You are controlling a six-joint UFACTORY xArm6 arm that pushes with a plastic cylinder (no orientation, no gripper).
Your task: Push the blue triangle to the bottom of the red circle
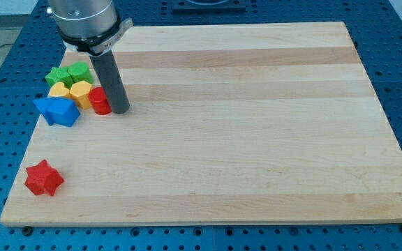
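The red circle (100,101) stands at the view's left on the wooden board (243,139), in a tight cluster of blocks. The blue triangle (65,111) lies just left and below it, touching another blue block (45,108) on its right. My tip (120,109) rests on the board right next to the red circle's right side, touching it or nearly so. The blue triangle is to the tip's left, beyond the red circle.
Two yellow blocks (80,90) (58,90) and two green blocks (79,71) (56,74) sit above the blue ones in the cluster. A red star (44,178) lies alone near the board's bottom left corner. The board's left edge runs close by the cluster.
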